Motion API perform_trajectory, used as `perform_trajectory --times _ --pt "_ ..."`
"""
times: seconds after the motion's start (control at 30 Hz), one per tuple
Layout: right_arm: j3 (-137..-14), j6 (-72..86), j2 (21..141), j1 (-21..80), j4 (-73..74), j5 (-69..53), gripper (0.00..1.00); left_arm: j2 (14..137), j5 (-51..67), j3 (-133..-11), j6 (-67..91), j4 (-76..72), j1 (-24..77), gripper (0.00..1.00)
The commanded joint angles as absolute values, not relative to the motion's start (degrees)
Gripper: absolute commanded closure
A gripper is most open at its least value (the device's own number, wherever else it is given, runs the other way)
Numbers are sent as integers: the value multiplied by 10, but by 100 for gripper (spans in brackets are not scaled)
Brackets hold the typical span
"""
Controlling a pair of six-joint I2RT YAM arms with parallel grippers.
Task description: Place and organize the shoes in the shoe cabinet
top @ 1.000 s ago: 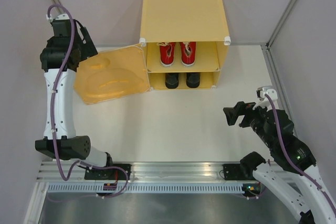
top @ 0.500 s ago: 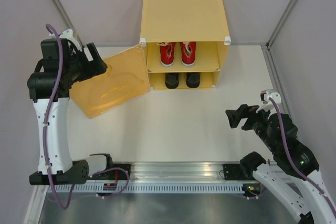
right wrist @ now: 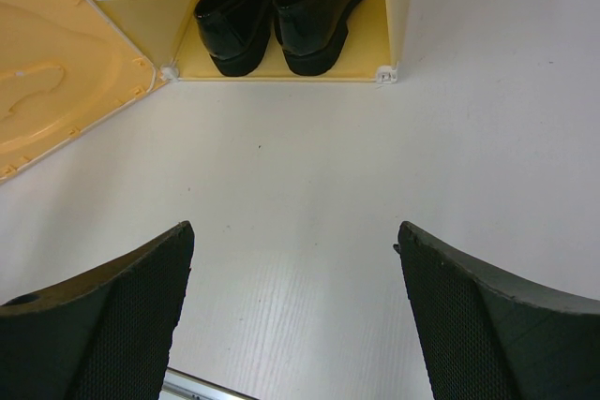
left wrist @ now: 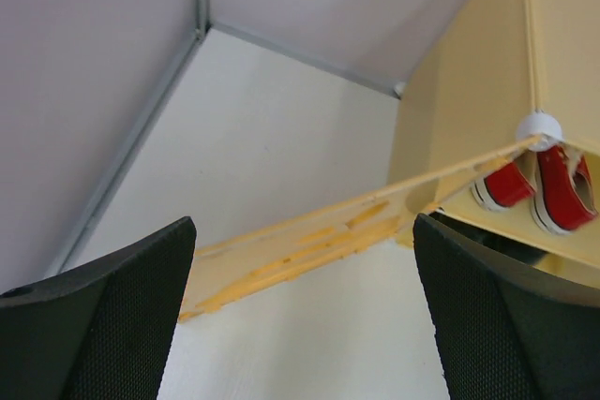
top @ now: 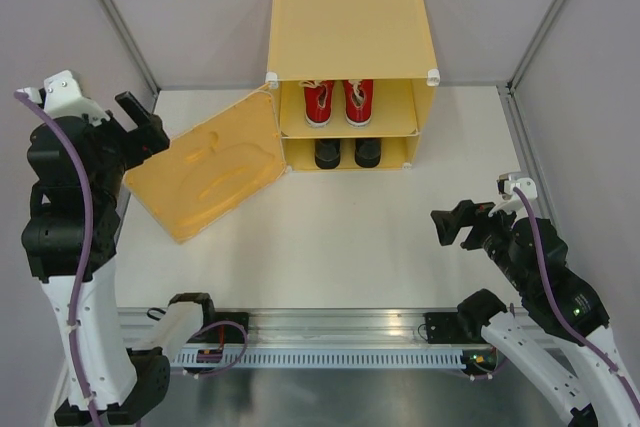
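Note:
The yellow-orange shoe cabinet stands at the back with its door swung wide open to the left. Two red sneakers sit side by side on the upper shelf, and two glossy black shoes sit below them. My left gripper hangs open just left of the door's outer edge, holding nothing. In the left wrist view the door and the red sneakers lie beyond the open left gripper. My right gripper is open at the right, well in front of the cabinet. In the right wrist view the black shoes face the open right gripper.
White table with grey walls on three sides. A metal rail runs along the near edge, carrying both arm bases. The open door takes up the left-middle of the table.
The left arm has lifted and drawn back to the left, off the door. The door has swung a little toward closed. The right gripper has shifted slightly nearer.

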State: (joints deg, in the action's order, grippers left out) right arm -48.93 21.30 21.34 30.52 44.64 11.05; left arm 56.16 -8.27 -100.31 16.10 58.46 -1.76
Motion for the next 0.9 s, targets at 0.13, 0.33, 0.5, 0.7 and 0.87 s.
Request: perform_trajectory --times 0.13,0.33,0.5,0.7,0.87 --pt "-511 219 210 305 442 120 7 611 -175 -973 177 577 -18 0" --pt "-513 219 201 306 453 120 7 613 -83 -954 180 605 -18 1" --pt "-518 219 201 306 454 120 8 580 60 -911 179 614 -18 1" --pt "-533 217 203 306 456 127 8 560 297 -864 189 613 -18 2" --pt "-544 214 200 305 454 129 8 528 473 -822 254 523 -18 2"
